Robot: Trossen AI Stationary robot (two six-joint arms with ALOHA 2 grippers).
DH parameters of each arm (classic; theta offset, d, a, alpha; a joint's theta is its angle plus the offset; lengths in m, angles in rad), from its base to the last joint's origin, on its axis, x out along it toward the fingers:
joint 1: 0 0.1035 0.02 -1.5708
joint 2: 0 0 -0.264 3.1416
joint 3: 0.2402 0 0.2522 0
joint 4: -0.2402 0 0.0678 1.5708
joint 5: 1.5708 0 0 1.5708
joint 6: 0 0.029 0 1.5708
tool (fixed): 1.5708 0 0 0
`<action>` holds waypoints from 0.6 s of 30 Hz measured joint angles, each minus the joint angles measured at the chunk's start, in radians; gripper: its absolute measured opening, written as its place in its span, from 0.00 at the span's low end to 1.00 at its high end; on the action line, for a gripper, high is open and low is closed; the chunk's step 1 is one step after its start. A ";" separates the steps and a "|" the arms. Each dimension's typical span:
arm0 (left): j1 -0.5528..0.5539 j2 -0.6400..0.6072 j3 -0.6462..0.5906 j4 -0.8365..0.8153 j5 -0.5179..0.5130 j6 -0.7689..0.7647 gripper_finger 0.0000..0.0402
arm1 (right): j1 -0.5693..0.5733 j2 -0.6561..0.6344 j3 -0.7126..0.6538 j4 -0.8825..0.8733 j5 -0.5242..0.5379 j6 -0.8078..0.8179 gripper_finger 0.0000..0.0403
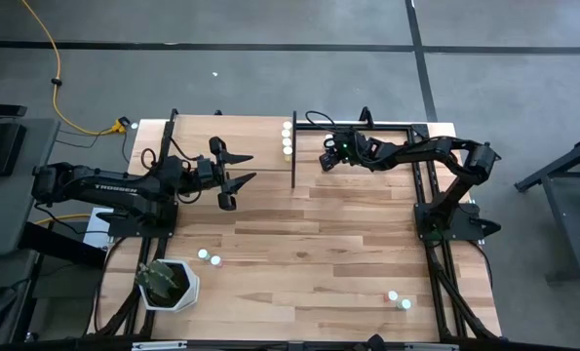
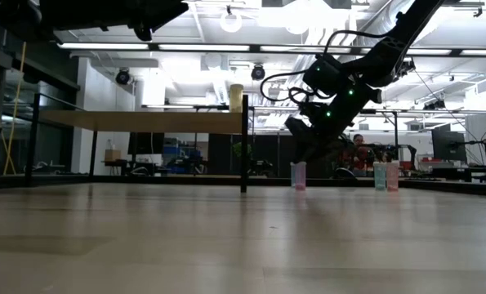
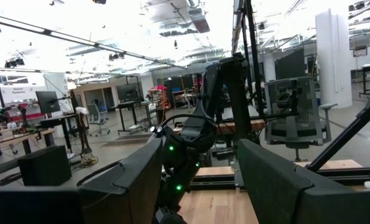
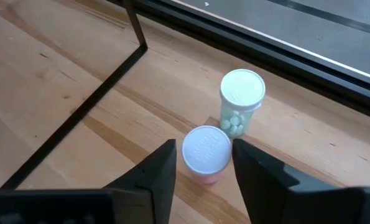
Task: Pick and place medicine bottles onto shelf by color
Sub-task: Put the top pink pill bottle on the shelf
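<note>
Closest to you, along the bottom of the high view, the white plant pot (image 1: 168, 284) sits lower left. Two medicine bottles (image 1: 209, 257) stand just beside it, up and to the right, and another pair of bottles (image 1: 398, 299) is well apart from them at lower right. In the middle band on the left, your left gripper (image 1: 239, 168) hangs at the near edge of the shelf (image 2: 144, 121). Its fingers are spread wide with nothing between them, and the left wrist view backs that up since it looks straight through the gap at the other arm. Further back, the right arm reaches in from the right side of the frame, and your right gripper (image 1: 328, 156) is just right of the shelf's black corner post (image 1: 292, 161). In the right wrist view it straddles a pink bottle (image 4: 206, 163) with a white cap, standing upright on the table planks in the lower centre, one finger on each side of the cap. The fingers are very tight to it, but I honestly can't tell whether they're pinching it or only flanking it. Just past that one is a pale green bottle (image 4: 240, 102) full of pills, also upright, and the two are near or touching. At the far end, upper centre of the high view, a row of pale bottles (image 1: 287, 138) lines the shelf's right edge.
</note>
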 joint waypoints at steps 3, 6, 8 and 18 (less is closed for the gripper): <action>0.000 0.000 0.000 0.000 0.000 0.000 0.50 | 0.000 0.000 0.000 0.000 0.000 -0.001 0.32; 0.000 0.000 0.000 0.000 0.000 0.000 0.50 | 0.000 0.000 0.000 0.000 0.001 -0.002 0.29; 0.000 0.000 0.000 0.000 0.000 0.000 0.50 | 0.000 -0.001 0.000 0.000 0.001 -0.004 0.27; 0.000 0.000 0.000 -0.003 0.000 0.000 0.50 | 0.000 -0.010 0.000 -0.008 -0.032 -0.029 0.26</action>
